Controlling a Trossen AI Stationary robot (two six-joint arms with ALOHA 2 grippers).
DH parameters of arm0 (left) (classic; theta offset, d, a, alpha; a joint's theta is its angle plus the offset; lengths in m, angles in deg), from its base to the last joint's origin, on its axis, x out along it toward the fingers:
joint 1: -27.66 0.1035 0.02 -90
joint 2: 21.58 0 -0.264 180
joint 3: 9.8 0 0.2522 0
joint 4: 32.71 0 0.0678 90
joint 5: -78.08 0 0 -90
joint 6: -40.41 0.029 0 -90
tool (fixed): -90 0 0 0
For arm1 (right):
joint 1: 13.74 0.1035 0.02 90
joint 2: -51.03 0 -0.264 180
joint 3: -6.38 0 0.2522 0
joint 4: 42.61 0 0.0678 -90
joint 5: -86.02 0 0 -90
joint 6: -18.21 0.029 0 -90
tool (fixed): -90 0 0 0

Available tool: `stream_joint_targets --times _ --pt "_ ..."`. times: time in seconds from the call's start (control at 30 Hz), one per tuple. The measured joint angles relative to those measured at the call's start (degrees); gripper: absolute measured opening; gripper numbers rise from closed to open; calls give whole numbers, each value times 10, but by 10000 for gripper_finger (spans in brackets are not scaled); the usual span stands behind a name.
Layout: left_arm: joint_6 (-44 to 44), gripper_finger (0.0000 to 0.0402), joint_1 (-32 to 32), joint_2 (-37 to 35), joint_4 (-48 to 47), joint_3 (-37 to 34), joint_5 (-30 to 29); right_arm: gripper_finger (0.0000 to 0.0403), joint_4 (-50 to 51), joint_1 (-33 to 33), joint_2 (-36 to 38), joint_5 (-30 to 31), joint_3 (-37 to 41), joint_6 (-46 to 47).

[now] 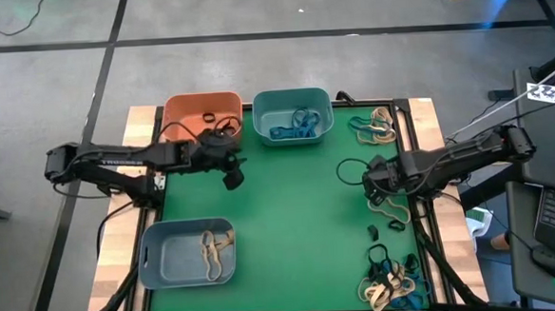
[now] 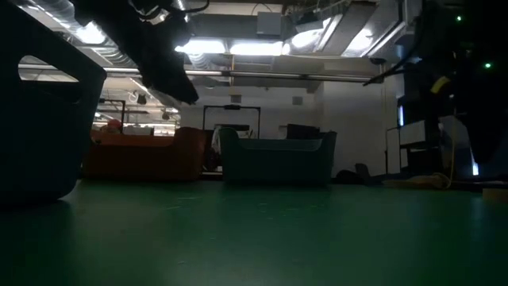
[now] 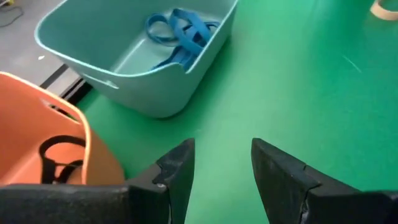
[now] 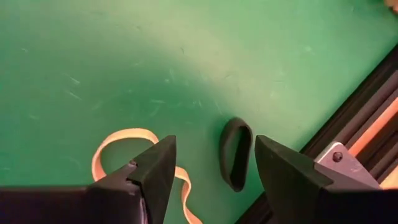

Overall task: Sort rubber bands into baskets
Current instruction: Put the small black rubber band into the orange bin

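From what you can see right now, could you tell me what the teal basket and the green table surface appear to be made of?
Teal basket: probably moulded plastic, with a smooth, faintly glossy wall, rounded corners and a rolled rim. Green table surface: likely a matte mat, perhaps felt or rubber, flat and non-reflective with fine pale scuffs; which one, the look leaves open.

Three shallow tubs are positioned on the green mat. The orange basket [image 1: 202, 112] contains black rubber bands [image 1: 220, 120]. The teal basket [image 1: 292, 102], just beside it, contains blue bands [image 1: 293, 126]. The grey-blue basket [image 1: 187, 255], set well apart, contains tan bands [image 1: 214, 253]. Unsorted loops in mixed colours are clustered along the mat's edge at two corners [image 1: 375, 126] [image 1: 390, 277]; a black loop [image 4: 236, 153] lies beside a tan loop [image 4: 124, 144].
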Motion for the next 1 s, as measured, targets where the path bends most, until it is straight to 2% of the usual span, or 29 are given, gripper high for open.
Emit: stream_joint_targets --times 0.2,0.37,0.63,0.87,1.0 --pt "-7 155 -13 0 15 -9 0 208 -29 0 0 -15 29 24" --pt "-8 155 -17 0 27 -9 0 165 -33 0 -14 -10 38 29" --pt "-8 155 -20 0 30 -9 -1 100 -35 0 -79 -10 38 26" --pt "-8 155 -20 0 29 -9 -1 86 -40 0 -139 -15 38 23" --pt "-8 155 -20 0 29 -9 -1 77 -73 0 -163 -30 38 -15"
